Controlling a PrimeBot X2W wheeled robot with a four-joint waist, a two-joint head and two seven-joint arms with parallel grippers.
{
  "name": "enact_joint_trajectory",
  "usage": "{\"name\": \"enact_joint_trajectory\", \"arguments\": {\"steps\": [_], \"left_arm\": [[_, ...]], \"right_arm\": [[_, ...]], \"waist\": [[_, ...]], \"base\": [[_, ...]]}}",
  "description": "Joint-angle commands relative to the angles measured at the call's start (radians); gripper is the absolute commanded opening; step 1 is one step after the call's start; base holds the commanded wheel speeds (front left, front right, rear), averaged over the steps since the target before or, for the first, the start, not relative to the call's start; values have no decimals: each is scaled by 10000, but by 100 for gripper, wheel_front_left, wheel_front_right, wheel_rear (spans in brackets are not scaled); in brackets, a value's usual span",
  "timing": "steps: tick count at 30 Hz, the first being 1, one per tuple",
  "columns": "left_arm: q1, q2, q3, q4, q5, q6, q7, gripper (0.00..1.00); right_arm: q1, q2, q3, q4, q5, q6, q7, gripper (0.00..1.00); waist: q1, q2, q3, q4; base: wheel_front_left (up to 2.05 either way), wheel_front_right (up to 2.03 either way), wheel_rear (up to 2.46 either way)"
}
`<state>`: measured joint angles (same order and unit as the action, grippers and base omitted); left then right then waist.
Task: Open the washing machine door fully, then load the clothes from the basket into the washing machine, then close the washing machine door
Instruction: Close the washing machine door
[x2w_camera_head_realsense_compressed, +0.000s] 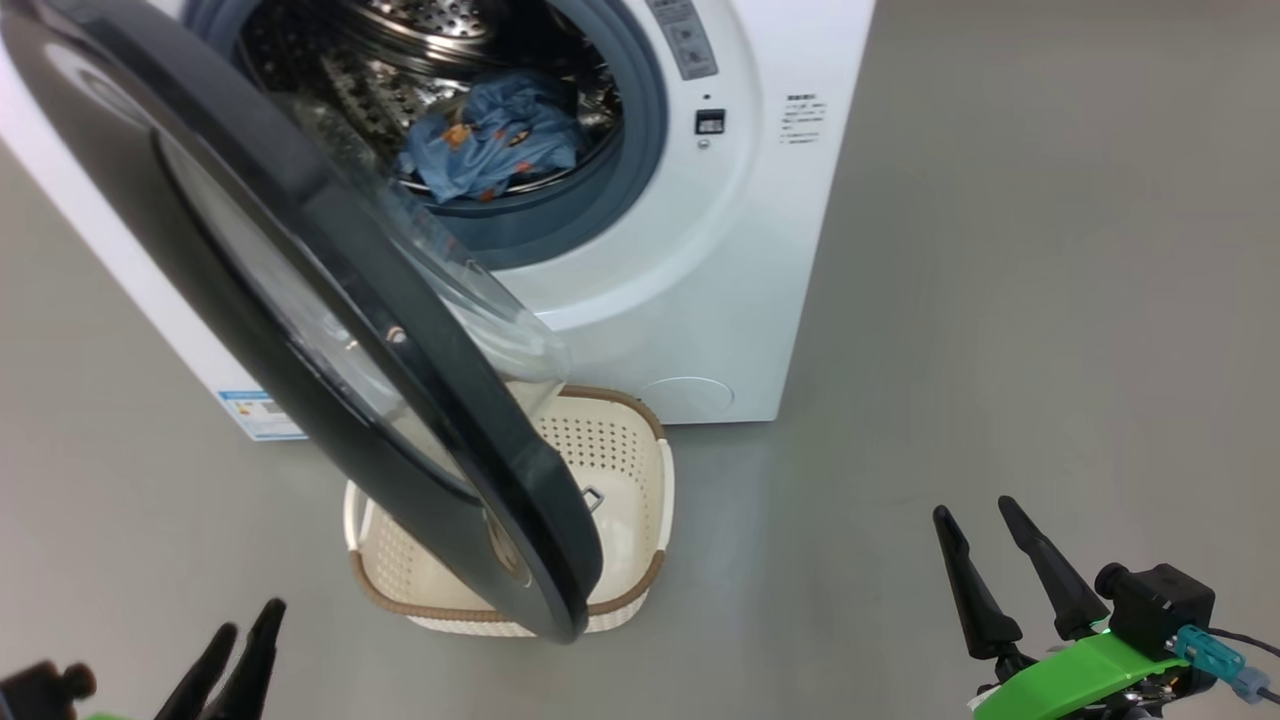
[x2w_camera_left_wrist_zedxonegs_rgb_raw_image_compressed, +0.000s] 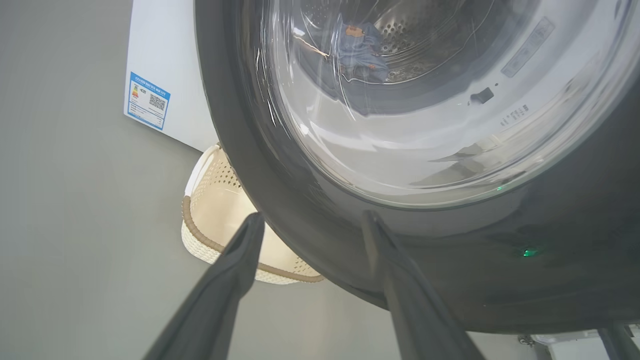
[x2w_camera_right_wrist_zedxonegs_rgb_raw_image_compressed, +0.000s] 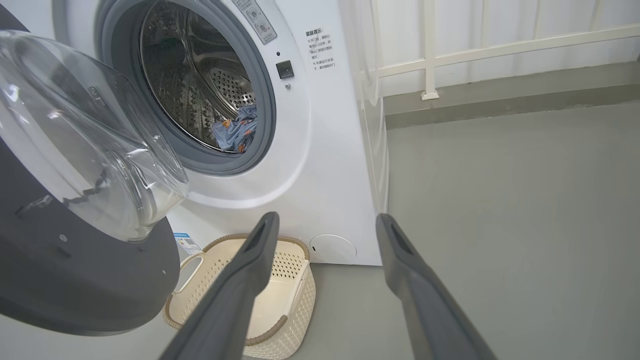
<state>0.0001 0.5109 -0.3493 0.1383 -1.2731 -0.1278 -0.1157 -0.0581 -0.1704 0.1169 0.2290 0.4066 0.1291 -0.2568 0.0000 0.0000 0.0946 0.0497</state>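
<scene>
The washing machine (x2w_camera_head_realsense_compressed: 700, 300) stands white at the top, and its black-rimmed door (x2w_camera_head_realsense_compressed: 330, 250) hangs partly open across the left. Light-blue clothes (x2w_camera_head_realsense_compressed: 495, 140) lie inside the steel drum. They are seen again in the right wrist view (x2w_camera_right_wrist_zedxonegs_rgb_raw_image_compressed: 235, 132) and through the door glass (x2w_camera_left_wrist_zedxonegs_rgb_raw_image_compressed: 362, 50). The cream basket (x2w_camera_head_realsense_compressed: 640, 480) sits on the floor under the door, half hidden by it, and its visible inside is bare. My left gripper (x2w_camera_head_realsense_compressed: 248, 618) is open, its fingers close to the door's lower outer rim (x2w_camera_left_wrist_zedxonegs_rgb_raw_image_compressed: 550, 280). My right gripper (x2w_camera_head_realsense_compressed: 972, 506) is open over the floor, right of the basket (x2w_camera_right_wrist_zedxonegs_rgb_raw_image_compressed: 280, 280).
Grey floor (x2w_camera_head_realsense_compressed: 1050, 300) spreads wide to the right of the machine. A white railing (x2w_camera_right_wrist_zedxonegs_rgb_raw_image_compressed: 475, 55) and a low ledge run behind it. A blue label (x2w_camera_left_wrist_zedxonegs_rgb_raw_image_compressed: 147, 100) marks the machine's lower front corner. The swung door overhangs the basket.
</scene>
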Motion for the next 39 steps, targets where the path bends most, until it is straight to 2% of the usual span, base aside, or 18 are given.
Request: {"name": "enact_joint_trajectory", "arguments": {"steps": [1, 5, 8, 15, 21, 31, 39], "left_arm": [[-324, 487, 189, 26, 162, -29, -488, 100], [-541, 711, -358, 531, 690, -29, -1313, 100], [-776, 619, -176, 986, 1497, -29, -1446, 100], [-763, -493, 1502, 1090, 4532, -29, -1457, 100], [-521, -1353, 2647, 638, 6528, -29, -1459, 100], [3, -2470, 3649, -257, 8513, -29, -1460, 100], [144, -3023, 3966, -220, 9037, -29, -1460, 100]], "right_arm": [[41, -126, 160, -233, -34, 16, -49, 100], [31, -117, 83, -238, -37, 16, -49, 100], [40, -101, -8, -262, -46, 16, -49, 100], [26, -38, -155, -324, -84, 16, -49, 100], [-1, -9, -242, -354, -100, 16, -49, 100], [-29, 40, -330, -401, -118, 16, -49, 100], [-26, 113, -342, -355, -149, 16, -49, 100]], "waist": [[0, 0, 33, -165], [0, 0, 93, -379], [0, 0, 127, -471], [0, 0, 202, -697], [0, 0, 240, -853], [0, 0, 321, -992], [0, 0, 371, -946]], "base": [[0, 0, 0], [0, 0, 0], [0, 0, 0], [0, 0, 0], [0, 0, 0], [0, 0, 0], [0, 0, 0]]}}
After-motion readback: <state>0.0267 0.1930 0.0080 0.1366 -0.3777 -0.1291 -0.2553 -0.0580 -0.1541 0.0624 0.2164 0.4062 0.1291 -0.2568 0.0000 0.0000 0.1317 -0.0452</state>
